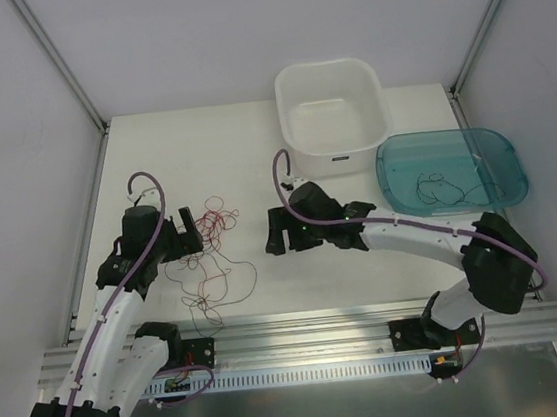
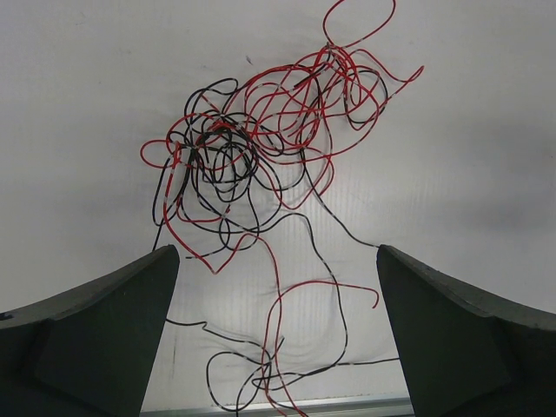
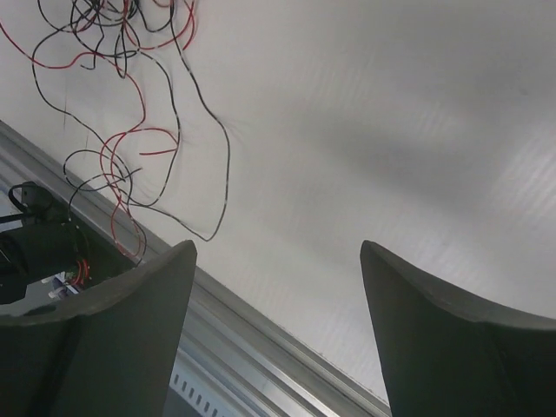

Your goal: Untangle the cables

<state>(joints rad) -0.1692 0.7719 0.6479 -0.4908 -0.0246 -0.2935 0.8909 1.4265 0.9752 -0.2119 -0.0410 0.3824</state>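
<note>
The cables (image 1: 209, 257) are thin red and black wires lying tangled on the white table, left of centre. In the left wrist view the knotted clump (image 2: 252, 148) lies ahead of the fingers, with loose strands trailing between them. My left gripper (image 1: 192, 230) is open, just above the tangle, holding nothing. My right gripper (image 1: 283, 233) is open and empty, to the right of the wires. Its wrist view shows the wires (image 3: 122, 104) at upper left. A separate dark wire (image 1: 439, 187) lies in the teal tray.
A white tub (image 1: 332, 117) stands at the back centre. A shallow teal tray (image 1: 493, 149) sits at the right. An aluminium rail (image 1: 304, 341) runs along the table's near edge. Grey walls enclose the table on both sides.
</note>
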